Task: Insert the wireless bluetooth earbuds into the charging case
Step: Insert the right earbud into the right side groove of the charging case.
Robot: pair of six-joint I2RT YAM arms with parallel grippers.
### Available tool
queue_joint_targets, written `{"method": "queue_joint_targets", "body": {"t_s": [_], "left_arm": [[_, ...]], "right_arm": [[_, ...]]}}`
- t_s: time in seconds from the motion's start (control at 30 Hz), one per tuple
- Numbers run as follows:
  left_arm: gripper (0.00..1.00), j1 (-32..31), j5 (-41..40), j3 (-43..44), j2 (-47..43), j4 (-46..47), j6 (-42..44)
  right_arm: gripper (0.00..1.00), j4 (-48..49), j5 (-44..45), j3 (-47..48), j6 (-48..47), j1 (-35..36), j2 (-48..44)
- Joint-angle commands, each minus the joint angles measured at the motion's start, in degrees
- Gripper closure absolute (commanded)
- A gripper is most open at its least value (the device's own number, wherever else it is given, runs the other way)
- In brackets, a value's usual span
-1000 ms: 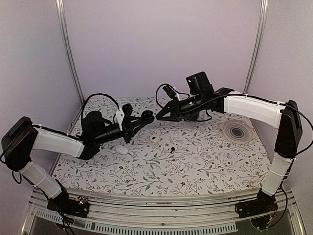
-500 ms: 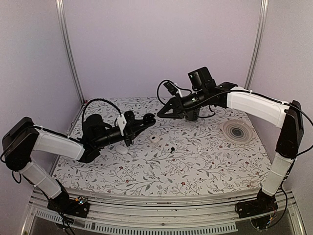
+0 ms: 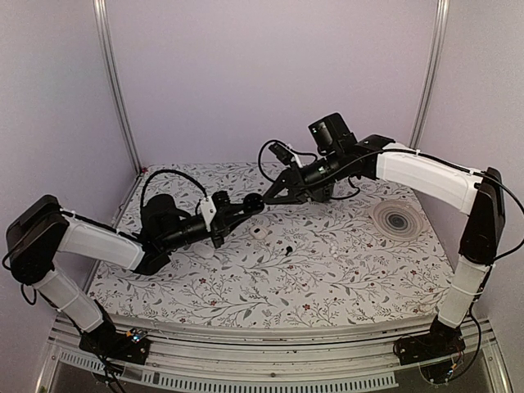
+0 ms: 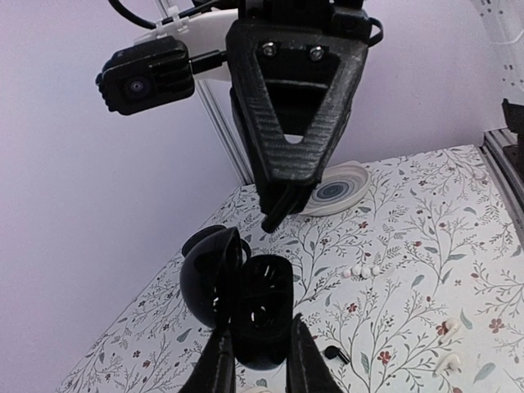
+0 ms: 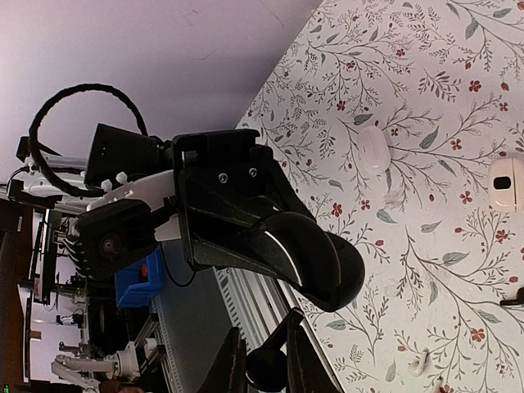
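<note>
Both arms, the left arm [image 3: 90,241] and the right arm [image 3: 422,182], carry white shell segments between black joint housings, and each sits on a black base [image 3: 123,348] with exposed wiring at the near rail. A thick black cable loop [image 5: 86,88] arches over the left wrist, while the right wrist bears a boxy black camera [image 4: 147,75] with a round lens, fixed to a white bracket [image 4: 201,29]. The right gripper [image 4: 270,221] is a matte black, textured triangular frame with a triangular cut-out and two silver screws [image 4: 268,49] at its wide end.
</note>
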Motion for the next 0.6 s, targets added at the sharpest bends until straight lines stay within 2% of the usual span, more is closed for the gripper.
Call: {"method": "queue_joint_targets", "body": {"t_s": [0.0,0.57], "left_arm": [[1.0,-1.18,-0.78,-0.05,1.02,2.05,0.52],[1.0,-1.61,-0.83,-0.16,0.96,1.83,0.69]], "right_arm": [[0.96,-2.13,0.07,2.49,-1.59,1.05,1.78],[0.96,-5.71,1.88,5.75,-2.1,2.54,5.32]]}}
